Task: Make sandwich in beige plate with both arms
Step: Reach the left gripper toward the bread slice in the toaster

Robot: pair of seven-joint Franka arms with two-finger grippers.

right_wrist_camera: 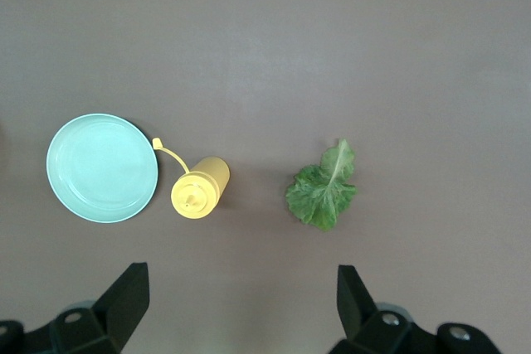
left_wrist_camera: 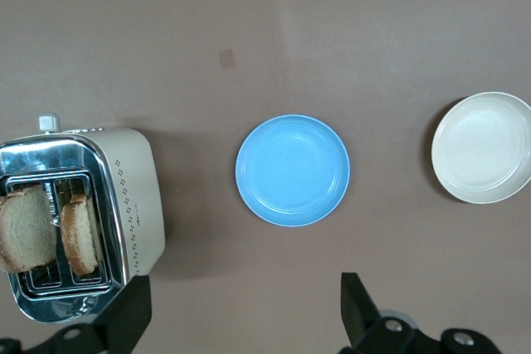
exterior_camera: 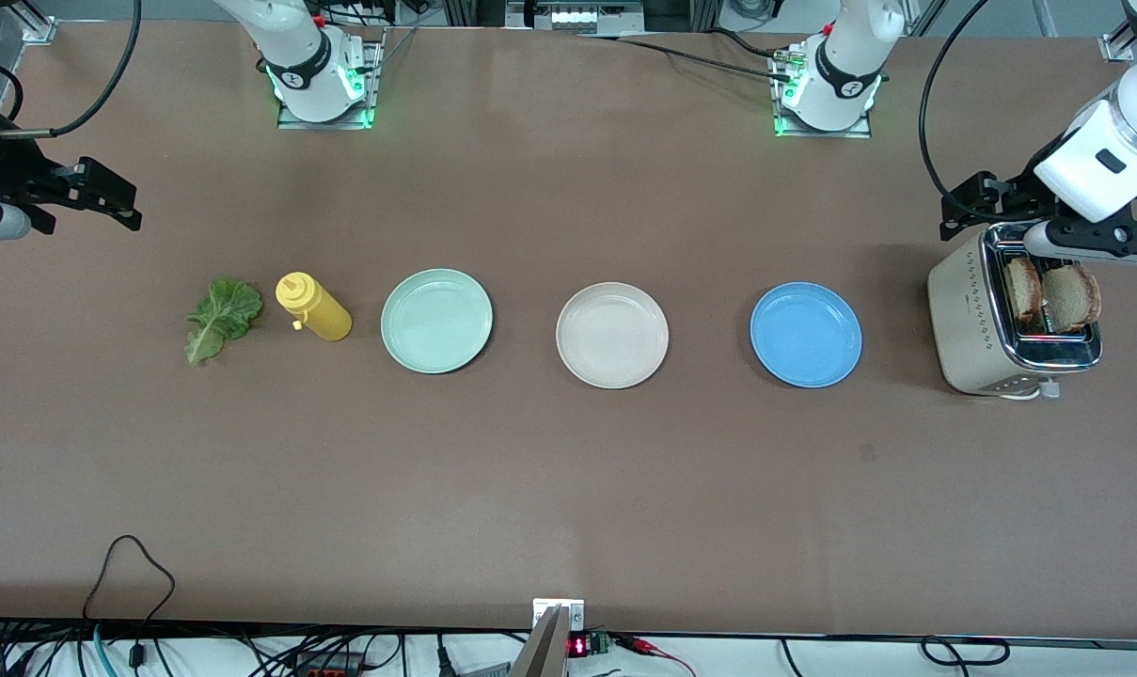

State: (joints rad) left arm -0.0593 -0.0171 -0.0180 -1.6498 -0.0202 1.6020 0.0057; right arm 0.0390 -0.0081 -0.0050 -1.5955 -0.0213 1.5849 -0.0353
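So, sandwich progress report: basically nothing is done yet. The round beige plate [exterior_camera: 611,335] sits bare in the middle of the brown table [exterior_camera: 568,489], between the mint-green plate [exterior_camera: 436,321] toward my right arm's end and the blue plate [exterior_camera: 806,335] toward my left arm's end. Not a crumb on it.

Both square tan bread slices with brown crust [exterior_camera: 1052,294] are standing in the slots of the cream-and-chrome toaster [exterior_camera: 977,320] at my left arm's end of the table. The ruffled green lettuce leaf [exterior_camera: 220,318] lies flat at the other end, just beside an upright yellow squeeze bottle [exterior_camera: 312,307], which stands between the leaf and the mint-green plate. So everything is left to do: one slice onto the beige plate, leaf on top, second slice over that.

My claws: my left gripper [left_wrist_camera: 241,312] hangs in the air over the toaster, fingers spread wide, holding nothing and touching nothing. My right gripper [right_wrist_camera: 241,308] hovers over the table edge at its own end, near the lettuce, also wide open and empty. My guess is left goes for bread first while right takes the leaf.
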